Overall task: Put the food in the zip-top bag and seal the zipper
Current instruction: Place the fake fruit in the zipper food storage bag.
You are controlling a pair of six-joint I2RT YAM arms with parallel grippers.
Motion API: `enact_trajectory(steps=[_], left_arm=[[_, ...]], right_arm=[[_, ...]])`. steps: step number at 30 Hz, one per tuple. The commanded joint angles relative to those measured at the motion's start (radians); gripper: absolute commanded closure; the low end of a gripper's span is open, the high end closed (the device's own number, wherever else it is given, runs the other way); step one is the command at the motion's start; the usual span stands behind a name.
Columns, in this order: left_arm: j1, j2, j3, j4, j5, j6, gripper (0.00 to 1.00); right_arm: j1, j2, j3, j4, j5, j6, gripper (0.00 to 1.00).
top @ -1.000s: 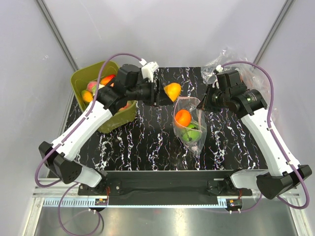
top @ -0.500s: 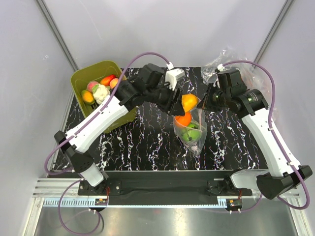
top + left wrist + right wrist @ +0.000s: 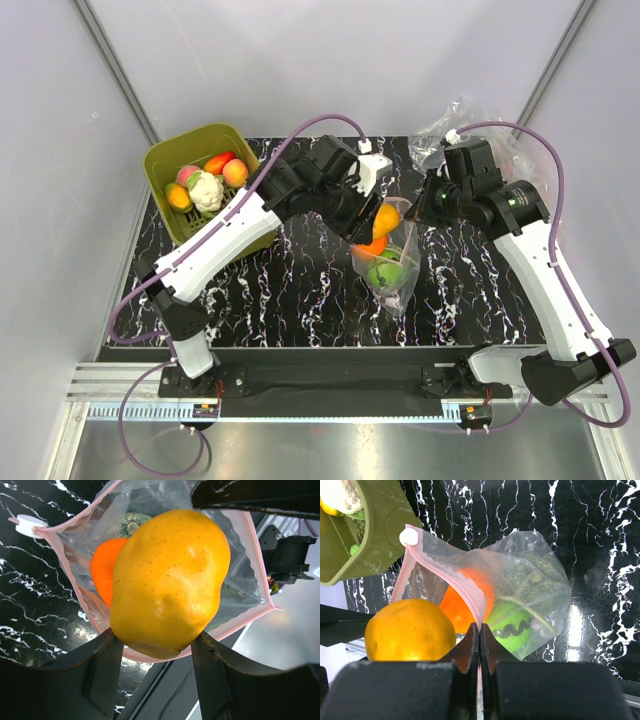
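My left gripper [image 3: 374,222] is half open around a yellow-orange toy fruit [image 3: 167,580] and holds it at the open mouth of the zip-top bag [image 3: 388,262]. The fruit also shows in the top view [image 3: 385,219] and the right wrist view [image 3: 410,630]. Inside the bag lie an orange [image 3: 470,600], a green lime [image 3: 512,625] and a dark green piece [image 3: 525,582]. My right gripper [image 3: 479,630] is shut on the bag's pink zipper [image 3: 470,592] and holds the mouth up. The zipper has a white slider [image 3: 409,536].
An olive-green tub [image 3: 165,160] at the back left holds a cauliflower [image 3: 207,188], peach and red pieces [image 3: 228,167]. Other clear bags [image 3: 450,120] lie crumpled at the back right. The tabletop is black marble-patterned [image 3: 290,290].
My left arm has swung right from near the tub, carrying the yellow-orange fruit to the bag's mouth. My right gripper has kept its hold on the zipper edge.
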Motion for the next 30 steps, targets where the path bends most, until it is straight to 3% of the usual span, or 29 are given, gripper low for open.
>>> enact_trajectory(steps=[1, 3, 6, 9, 16, 21, 30], left_arm=[[-0.011, 0.006, 0.059, -0.028, -0.058, 0.028, 0.46], [-0.022, 0.006, 0.059, -0.024, -0.075, 0.023, 0.31], [-0.028, 0.0, 0.06, -0.004, -0.082, 0.017, 0.18], [-0.028, -0.01, 0.071, 0.024, -0.062, 0.008, 0.13], [-0.025, -0.023, 0.054, 0.053, -0.056, -0.05, 0.14], [0.07, -0.076, 0.003, 0.113, -0.076, -0.173, 0.12], [0.129, -0.056, 0.017, 0.033, -0.174, -0.261, 0.14]], right_arm=[[-0.006, -0.019, 0.037, 0.01, 0.043, -0.007, 1.0], [-0.006, -0.021, 0.034, 0.01, 0.052, -0.008, 1.0], [-0.005, -0.022, 0.028, 0.013, 0.054, -0.007, 1.0], [-0.006, -0.024, 0.02, 0.016, 0.06, -0.01, 1.0], [-0.006, -0.028, 0.012, 0.02, 0.059, -0.012, 1.0], [-0.005, -0.031, 0.005, 0.022, 0.055, -0.012, 1.0], [-0.006, -0.028, 0.005, 0.024, 0.032, -0.018, 1.0]])
